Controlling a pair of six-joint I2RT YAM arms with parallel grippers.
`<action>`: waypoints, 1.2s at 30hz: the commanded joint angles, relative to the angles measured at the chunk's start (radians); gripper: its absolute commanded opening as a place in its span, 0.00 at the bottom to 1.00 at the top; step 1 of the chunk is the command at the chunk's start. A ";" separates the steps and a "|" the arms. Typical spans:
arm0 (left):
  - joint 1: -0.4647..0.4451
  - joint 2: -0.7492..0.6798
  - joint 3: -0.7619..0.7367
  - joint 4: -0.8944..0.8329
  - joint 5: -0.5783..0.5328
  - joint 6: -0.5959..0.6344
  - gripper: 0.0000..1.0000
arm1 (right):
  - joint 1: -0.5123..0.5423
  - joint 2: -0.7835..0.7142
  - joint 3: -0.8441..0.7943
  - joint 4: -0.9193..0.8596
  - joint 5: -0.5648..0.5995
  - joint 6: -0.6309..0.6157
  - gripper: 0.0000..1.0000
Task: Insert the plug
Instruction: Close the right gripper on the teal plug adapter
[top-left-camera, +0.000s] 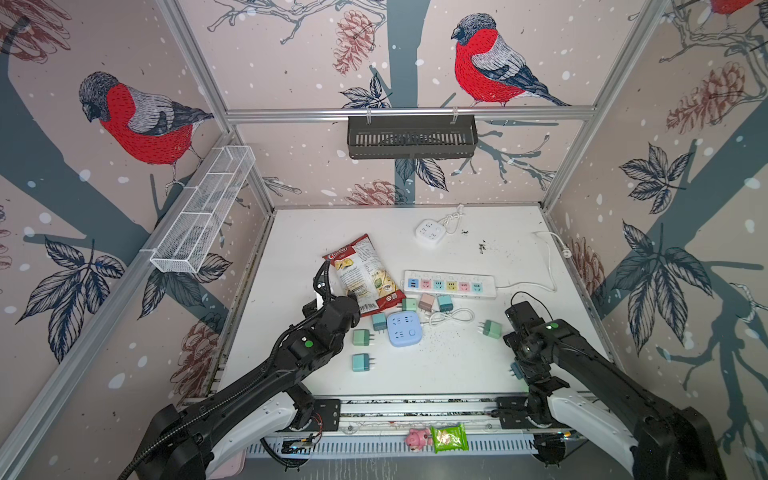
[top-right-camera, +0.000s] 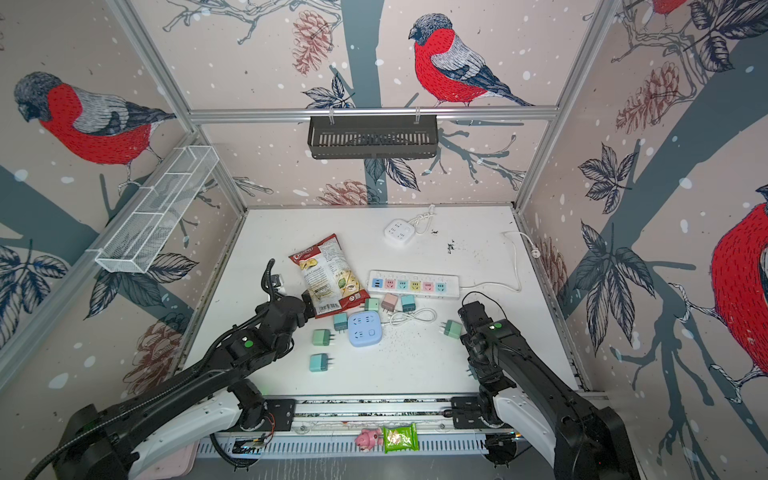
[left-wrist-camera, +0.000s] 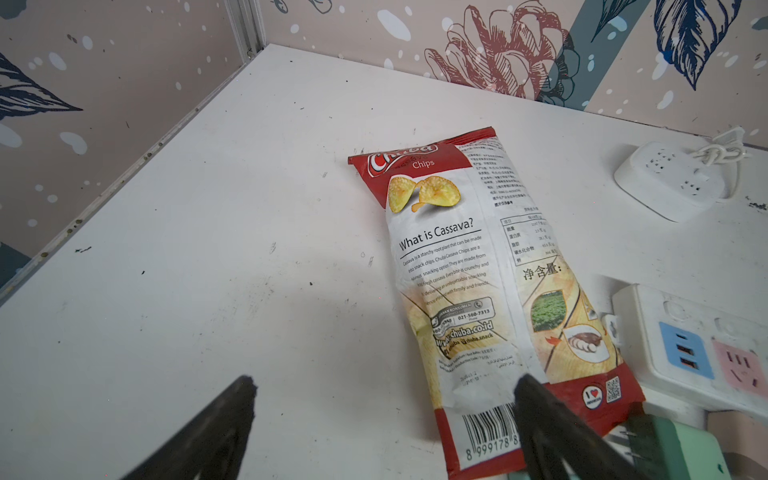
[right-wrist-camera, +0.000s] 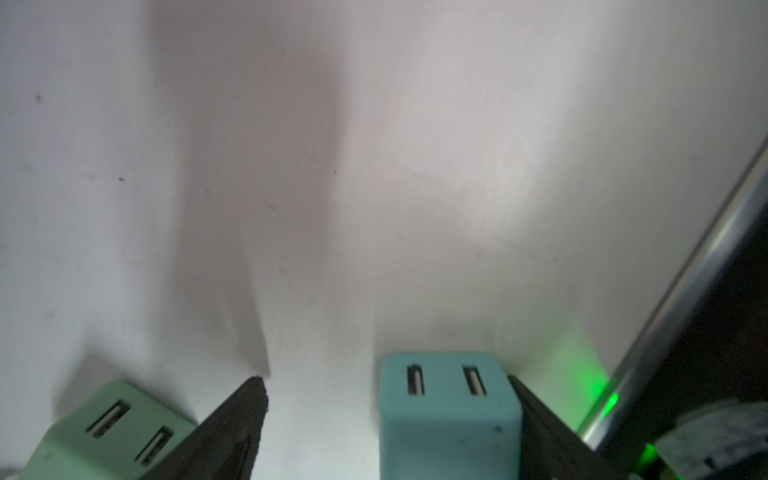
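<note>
A blue plug (right-wrist-camera: 449, 415), a small cube with two USB slots, stands on the white table between the fingers of my right gripper (right-wrist-camera: 385, 379). The jaws are open: one finger touches the plug's side and the other stands clear of it. In a top view this plug (top-left-camera: 515, 370) peeks out under the right arm near the table's front edge. The white power strip (top-left-camera: 451, 284) with its coloured sockets lies mid-table. My left gripper (left-wrist-camera: 384, 380) is open and holds nothing, one finger over the lower end of the chips bag (left-wrist-camera: 478, 270).
A green plug (right-wrist-camera: 104, 432) lies beside the right gripper's free finger. Several more plugs surround a blue square socket block (top-left-camera: 404, 329), with another green one (top-left-camera: 491, 329) near the right arm. A white socket block (top-left-camera: 430, 232) sits at the back. A metal rail (right-wrist-camera: 685, 299) borders the front.
</note>
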 joint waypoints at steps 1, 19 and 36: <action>0.001 -0.004 0.004 -0.007 -0.016 -0.018 0.96 | 0.025 0.023 0.005 0.049 -0.006 -0.013 0.84; 0.001 -0.005 0.002 -0.007 -0.019 -0.018 0.96 | 0.121 0.065 -0.029 0.068 0.005 0.066 0.70; 0.003 -0.017 0.010 -0.018 -0.048 -0.021 0.97 | 0.203 -0.002 0.010 0.064 0.104 0.055 0.27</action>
